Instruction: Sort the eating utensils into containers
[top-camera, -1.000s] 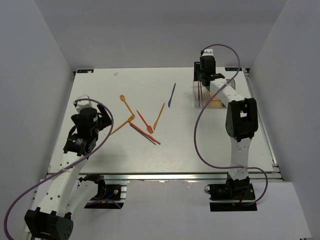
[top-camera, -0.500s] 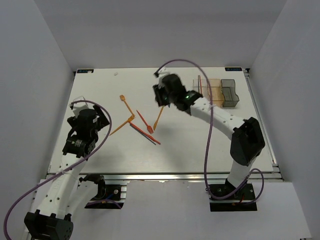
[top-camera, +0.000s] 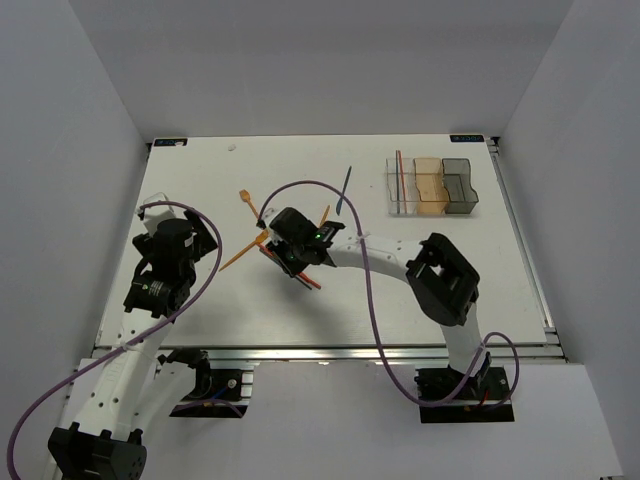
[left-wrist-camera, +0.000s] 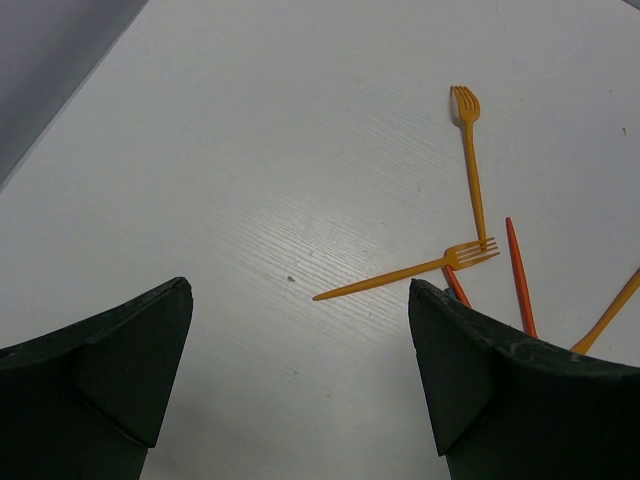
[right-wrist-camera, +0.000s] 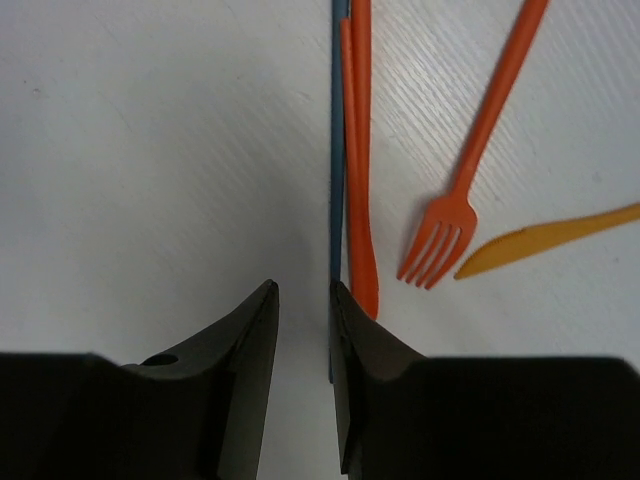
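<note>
My right gripper (top-camera: 291, 256) hangs low over the utensil pile in mid-table, its jaws a narrow gap apart and empty (right-wrist-camera: 302, 290). A dark blue utensil (right-wrist-camera: 337, 150) runs along its right finger's inner edge, next to a red knife (right-wrist-camera: 358, 150), a red fork (right-wrist-camera: 470, 180) and an orange knife (right-wrist-camera: 550, 238). Two orange forks (top-camera: 250, 205) (top-camera: 240, 256) lie left of the pile. A dark blue knife (top-camera: 344, 190) lies further back. The containers stand at back right: clear (top-camera: 401, 187) with red utensils in it, orange (top-camera: 430, 187), grey (top-camera: 460, 186). My left gripper (top-camera: 203, 238) is wide open, empty (left-wrist-camera: 300, 290).
The left wrist view shows the two orange forks (left-wrist-camera: 470, 160) (left-wrist-camera: 410, 272) and a red utensil (left-wrist-camera: 518, 275) ahead on the white table. Grey walls enclose the table on the left, back and right. The right arm's purple cable (top-camera: 372, 300) loops over the table's middle.
My right arm swung from the clear bin at back right down to the pile in mid-table, leaving red utensils in that bin. My left arm barely moved.
</note>
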